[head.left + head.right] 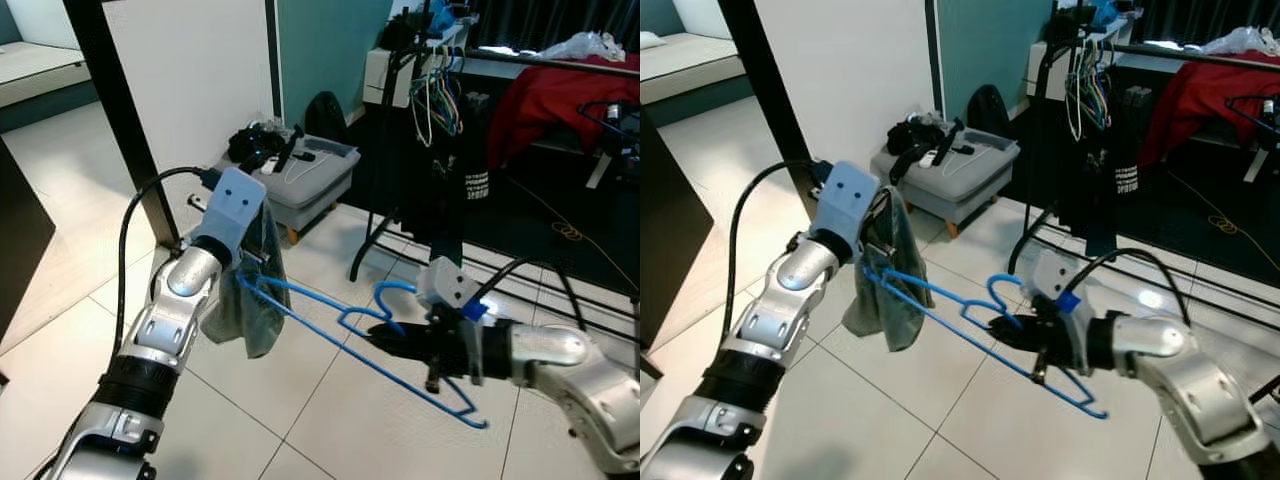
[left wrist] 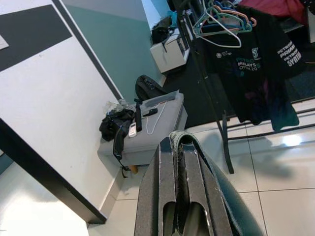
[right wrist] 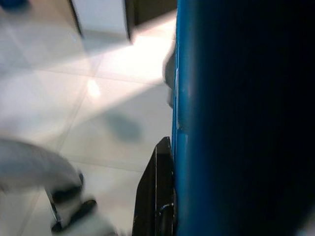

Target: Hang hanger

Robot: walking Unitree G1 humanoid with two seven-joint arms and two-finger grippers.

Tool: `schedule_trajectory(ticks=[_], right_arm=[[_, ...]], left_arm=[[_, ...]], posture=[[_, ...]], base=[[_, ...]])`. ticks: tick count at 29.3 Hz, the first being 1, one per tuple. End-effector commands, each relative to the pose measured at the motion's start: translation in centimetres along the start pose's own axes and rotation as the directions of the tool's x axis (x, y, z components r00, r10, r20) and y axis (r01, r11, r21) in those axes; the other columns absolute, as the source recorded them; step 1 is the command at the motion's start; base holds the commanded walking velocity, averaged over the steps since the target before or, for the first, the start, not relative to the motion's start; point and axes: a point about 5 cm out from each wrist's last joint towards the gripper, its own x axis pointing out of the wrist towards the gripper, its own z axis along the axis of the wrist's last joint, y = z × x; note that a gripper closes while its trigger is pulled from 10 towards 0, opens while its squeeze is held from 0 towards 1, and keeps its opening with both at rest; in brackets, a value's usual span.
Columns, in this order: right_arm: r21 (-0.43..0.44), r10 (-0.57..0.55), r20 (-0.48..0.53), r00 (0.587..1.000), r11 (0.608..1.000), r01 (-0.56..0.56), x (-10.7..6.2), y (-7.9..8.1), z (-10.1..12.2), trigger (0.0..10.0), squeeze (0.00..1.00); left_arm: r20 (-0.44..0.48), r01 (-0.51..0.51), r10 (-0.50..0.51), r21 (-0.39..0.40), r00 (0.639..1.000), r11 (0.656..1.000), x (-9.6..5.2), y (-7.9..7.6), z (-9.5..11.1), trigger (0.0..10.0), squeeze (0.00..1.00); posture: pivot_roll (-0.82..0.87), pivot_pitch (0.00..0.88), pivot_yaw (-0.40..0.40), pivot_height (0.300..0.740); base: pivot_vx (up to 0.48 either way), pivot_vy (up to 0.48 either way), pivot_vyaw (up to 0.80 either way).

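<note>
With the right end effector [image 1: 400, 345] clenched on the blue hanger [image 1: 360, 335] and the left end effector [image 1: 250, 262] seemingly pinching the grey cloth [image 1: 252, 300], keep the hook upright approaching the clothes rack [image 1: 425, 150].

right gripper [image 1: 1015, 333] clamps blue hanger [image 1: 970, 318] | left gripper [image 1: 878, 262] pinches grey cloth [image 1: 885, 285]

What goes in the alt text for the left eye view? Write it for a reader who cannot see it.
The right gripper holds a blue wire hanger near its hook, while the left gripper pinches a grey-green cloth at the hanger's far end. Behind stands a black clothes rack with hangers and a dark shirt, on a white tiled floor.
</note>
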Motion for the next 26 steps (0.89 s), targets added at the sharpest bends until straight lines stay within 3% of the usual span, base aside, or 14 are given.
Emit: schedule_trajectory(ticks=[1,5,15,26], right_arm=[[0.009,-0.001,-0.042,0.999,1.000,0.001,-0.3,0.0,-0.5,10.0,0.00],[0.004,-0.068,-0.055,0.996,0.998,0.068,-0.5,-0.9,-0.7,10.0,0.00],[0.017,-0.147,0.052,0.988,0.989,0.147,-0.8,-2.2,1.1,10.0,0.00],[0.022,-0.079,0.079,0.994,0.997,0.078,-0.3,-1.3,1.6,10.0,0.00]], left_arm=[[-0.018,-0.003,0.003,0.025,1.000,1.000,-0.2,0.4,-0.5,10.0,0.00],[-0.015,-0.005,0.005,0.028,1.000,1.000,-0.2,0.4,-0.4,10.0,0.00],[-0.023,0.016,-0.015,0.045,1.000,0.999,-0.2,-0.1,-0.6,10.0,0.00],[-0.017,0.023,-0.022,0.040,1.000,0.999,-0.1,-0.6,-0.3,10.0,0.00]], posture=[[-0.12,0.060,0.045,0.740],[-0.12,0.060,0.045,0.740],[-0.12,0.067,0.052,0.740],[-0.12,0.072,0.047,0.740]], base=[[0.000,0.000,0.00],[0.000,0.000,0.00],[0.000,0.000,0.00],[0.000,0.000,0.00]])
